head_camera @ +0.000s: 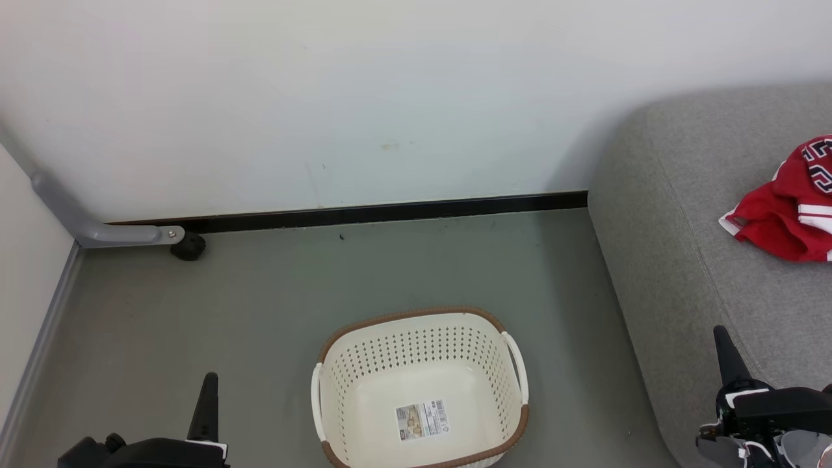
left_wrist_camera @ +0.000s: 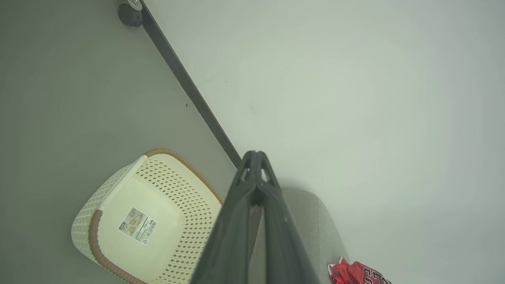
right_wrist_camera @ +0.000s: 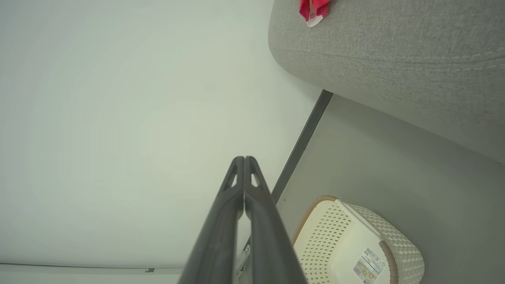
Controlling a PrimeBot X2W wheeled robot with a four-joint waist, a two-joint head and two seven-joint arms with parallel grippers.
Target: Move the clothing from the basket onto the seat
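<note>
The red clothing (head_camera: 790,208) with white trim lies crumpled on the grey seat (head_camera: 689,247) at the right; a corner of the clothing (left_wrist_camera: 357,274) (right_wrist_camera: 313,10) also shows in both wrist views. The cream basket (head_camera: 421,390) with a brown rim stands on the floor in the middle, holding nothing but a label sticker on its base. My left gripper (head_camera: 209,383) is shut, left of the basket, fingers together in its wrist view (left_wrist_camera: 256,156). My right gripper (head_camera: 723,338) is shut over the seat's front edge, fingers pressed together (right_wrist_camera: 244,159), holding nothing.
A white wall with a black skirting strip (head_camera: 390,211) runs behind the basket. A grey metal leg with a black caster (head_camera: 188,246) sits at the back left. Grey floor (head_camera: 227,312) surrounds the basket.
</note>
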